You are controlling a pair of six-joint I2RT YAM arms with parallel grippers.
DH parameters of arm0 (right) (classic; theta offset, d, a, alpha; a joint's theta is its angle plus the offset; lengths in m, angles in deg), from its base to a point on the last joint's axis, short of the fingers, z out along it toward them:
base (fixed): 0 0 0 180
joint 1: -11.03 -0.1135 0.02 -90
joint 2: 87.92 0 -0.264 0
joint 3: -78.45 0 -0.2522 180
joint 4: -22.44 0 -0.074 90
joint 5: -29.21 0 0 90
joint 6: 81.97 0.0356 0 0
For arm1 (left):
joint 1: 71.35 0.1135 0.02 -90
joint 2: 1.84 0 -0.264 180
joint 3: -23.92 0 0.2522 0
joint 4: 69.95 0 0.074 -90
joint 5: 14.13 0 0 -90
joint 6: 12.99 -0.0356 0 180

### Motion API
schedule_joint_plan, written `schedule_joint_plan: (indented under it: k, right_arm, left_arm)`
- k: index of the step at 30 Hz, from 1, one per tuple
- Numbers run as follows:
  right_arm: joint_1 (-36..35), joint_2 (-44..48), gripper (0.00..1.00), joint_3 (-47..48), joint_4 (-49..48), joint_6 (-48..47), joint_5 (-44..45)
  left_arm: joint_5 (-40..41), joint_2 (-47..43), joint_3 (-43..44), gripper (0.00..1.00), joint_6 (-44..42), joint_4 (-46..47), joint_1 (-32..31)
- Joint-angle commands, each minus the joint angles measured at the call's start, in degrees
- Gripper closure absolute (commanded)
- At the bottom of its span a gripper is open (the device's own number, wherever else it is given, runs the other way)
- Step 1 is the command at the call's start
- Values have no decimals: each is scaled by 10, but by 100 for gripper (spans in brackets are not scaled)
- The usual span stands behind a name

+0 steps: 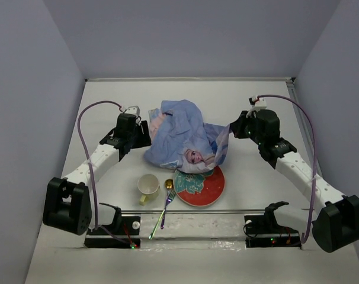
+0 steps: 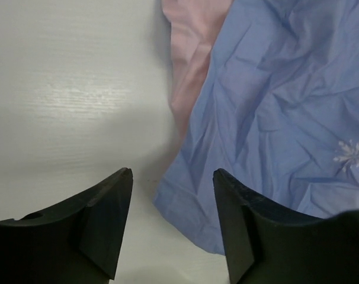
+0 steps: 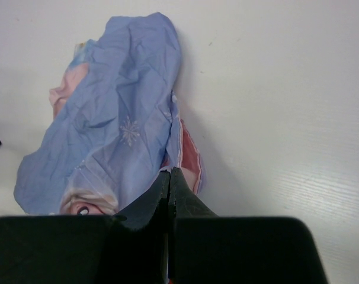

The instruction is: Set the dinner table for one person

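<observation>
A crumpled blue princess-print cloth mat [image 1: 182, 139] lies bunched in the middle of the white dinner table [image 1: 256, 100], partly over a red plate [image 1: 210, 188]. My right gripper [image 1: 233, 129] is shut on the mat's right edge and holds that edge lifted; the wrist view shows the shut jaws [image 3: 170, 171] pinching the mat [image 3: 114, 118]. My left gripper [image 1: 145, 131] is open at the mat's left edge. In its wrist view a blue corner of the mat [image 2: 274, 106] lies between the open fingers [image 2: 172, 173] over the table [image 2: 67, 89].
A cream cup [image 1: 148, 184] stands left of the plate. A gold spoon [image 1: 169, 184] and an iridescent fork [image 1: 162, 213] lie between the cup and the plate. Grey walls bound the table on three sides. The arm bases sit at the near edge.
</observation>
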Motion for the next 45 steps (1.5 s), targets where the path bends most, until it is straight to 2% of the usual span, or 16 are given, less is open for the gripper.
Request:
schedule_joint_plan:
  k: [1, 3, 6, 11, 14, 18, 19, 20, 23, 28, 32, 39, 45]
  right_arm:
    - [0, 1, 100, 39, -68, 4, -19]
    - [0, -6, 100, 34, -81, 9, -25]
    - [0, -10, 100, 35, -82, 7, -35]
    - [0, -10, 100, 35, -86, 6, -46]
    - [0, -15, 100, 35, -92, 9, -51]
    - [0, -17, 100, 35, -96, 8, -51]
    - [0, -17, 100, 34, -98, 9, -51]
    - [0, -18, 100, 34, -100, 9, -51]
    - [0, -27, 100, 42, -105, 5, -43]
    - [0, -66, 100, 99, -109, -36, 25]
    - [5, -89, 100, 186, -68, -69, 74]
    - [5, -34, 100, 235, -2, -95, 152]
    - [5, 60, 100, 260, 41, -106, 204]
  left_arm:
    - [-79, -5, -28, 25, -3, -15, 20]
    - [-116, 13, -34, 18, 10, -1, 23]
    - [-156, 35, -39, 17, 24, 7, 23]
    - [-187, 67, -78, 18, 56, 54, 23]
    - [-219, 96, -96, 24, 90, 99, 22]
    - [-208, 108, -107, 53, 127, 136, 22]
    - [-204, 106, -106, 74, 140, 152, 23]
    - [-200, 104, -99, 82, 147, 161, 23]
    - [-176, 91, -60, 100, 162, 190, 28]
    - [-157, 96, 24, 100, 194, 229, 79]
    - [-156, 70, 100, 100, 195, 212, 115]
    - [-74, -93, 143, 100, 148, 163, 127]
    - [-38, -194, 150, 100, 139, 150, 130]
